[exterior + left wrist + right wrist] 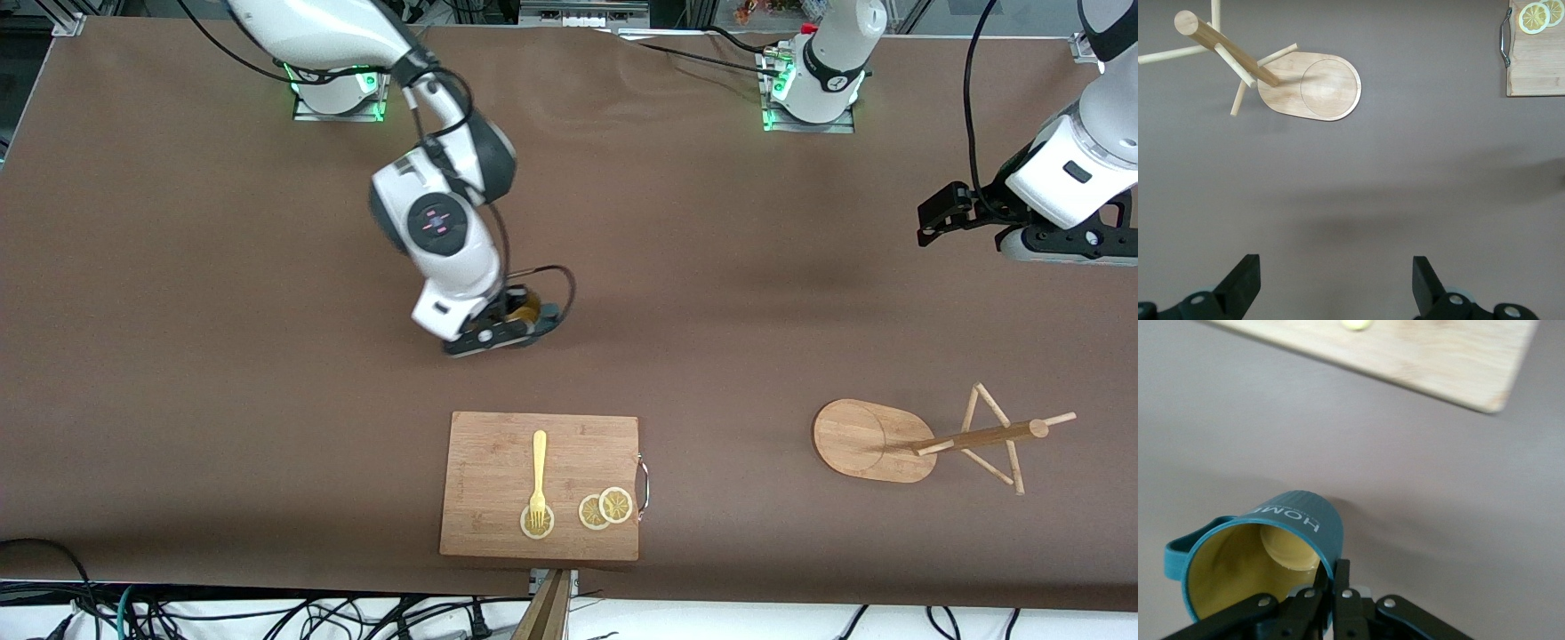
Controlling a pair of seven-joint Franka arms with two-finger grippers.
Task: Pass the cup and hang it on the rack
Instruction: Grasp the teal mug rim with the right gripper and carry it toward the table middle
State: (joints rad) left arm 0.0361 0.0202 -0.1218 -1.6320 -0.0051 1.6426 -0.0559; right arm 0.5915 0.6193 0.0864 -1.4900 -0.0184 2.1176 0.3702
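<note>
**Right gripper pinches the cup's rim; left gripper hangs spread over bare table**

The right gripper (514,327) is low at the table's middle, its fingers (1341,583) pressed together on the rim of the cup (1265,560), one finger inside the wall and one outside. In the front view the cup (526,308) sits tucked under that gripper, mostly hidden by the wrist, with only a patch of its yellow inside and a bit of teal showing. The right wrist view shows more: the cup's mouth opens up toward the camera, nothing lies in its ochre inside, and the round bottom shows plainly. Its handle (1188,543) juts from the side of the cup away from the pinched stretch of rim. The word HOME is printed on the outer wall. Whether the cup's bottom touches the table cannot be told.

The board (542,484) lies nearer the front camera than the right gripper. On it are a yellow fork (538,476) and three lemon slices (605,508); the fork's tines rest on one slice, and the other two overlap beside the metal handle (644,484).

The left gripper (956,213) waits in the air over the left arm's end of the table, fingers (1241,280) spread wide with nothing between them. The rack (876,440) is nearer the front camera than this gripper, well apart from the cup. The wrist view shows its post (1225,48) rising from the oval base (1311,87), with thin pegs angling off near the top.
</note>
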